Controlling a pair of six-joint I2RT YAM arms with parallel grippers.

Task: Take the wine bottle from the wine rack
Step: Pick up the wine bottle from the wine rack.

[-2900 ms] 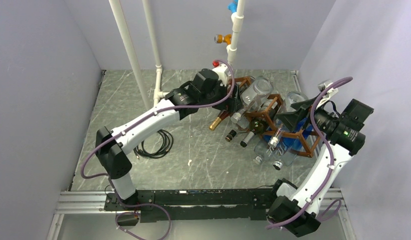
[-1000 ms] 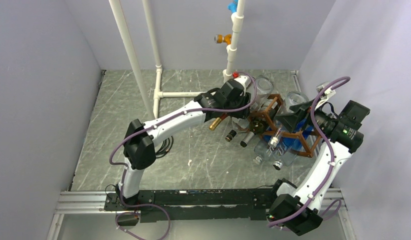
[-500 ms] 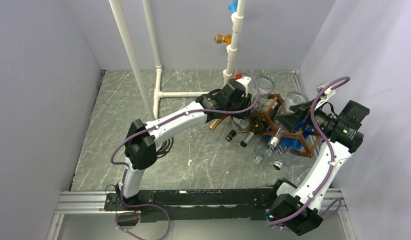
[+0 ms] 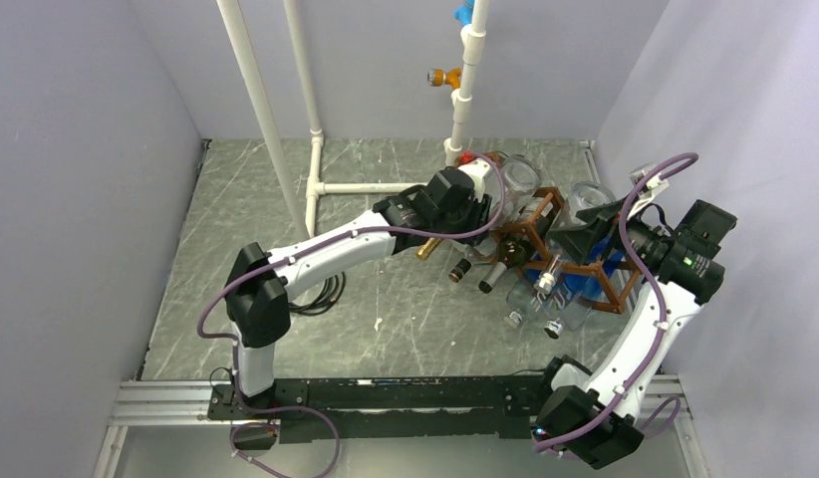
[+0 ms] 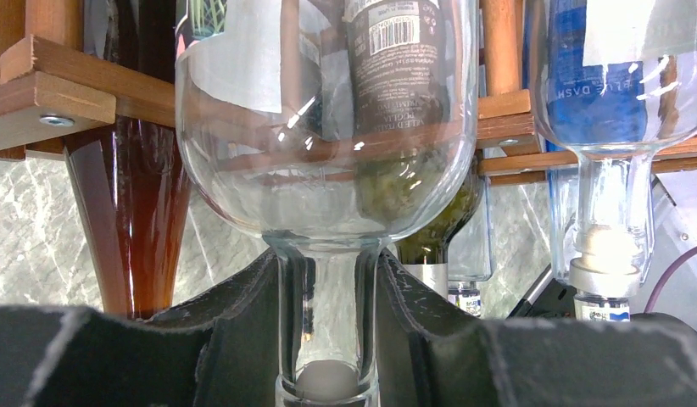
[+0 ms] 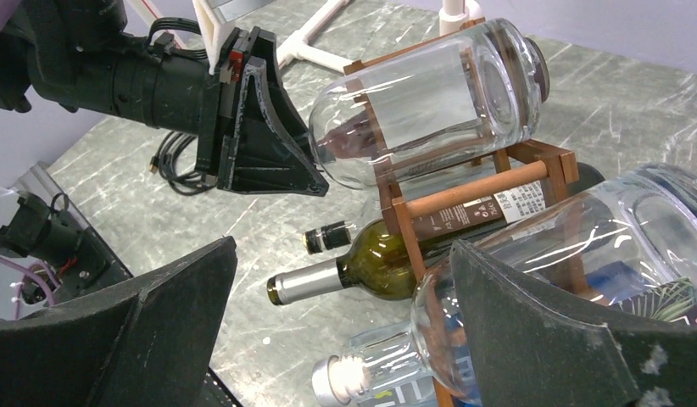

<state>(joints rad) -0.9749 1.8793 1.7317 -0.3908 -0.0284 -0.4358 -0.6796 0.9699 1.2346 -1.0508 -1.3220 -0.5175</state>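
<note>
Here's the clear wine bottle [image 6: 430, 102], lying on its side in the top cell of the wine rack [image 6: 396, 212], at the rack's far left corner, neck poking out to the left; the left jaws are clamped on that neck, black fingers [image 5: 235, 339] pressed to the glass on both sides; over on the right, the right jaws gape wide beside the rack, gripping nothing; lower in the rack sit a dark green bottle [image 6: 370, 263], a blue bottle [image 5: 599, 76] and an amber bottle [image 5: 142, 212]; the rack stands on the right half of the grey marbled table [image 4: 226, 199]; a black cable coil [image 4: 321, 294] lies left of centre; white pipes [image 4: 251, 90] rise at the far side against pale lilac walls [image 4: 87, 149]; a metal rail [image 4: 166, 403] runs along the near edge.
</note>
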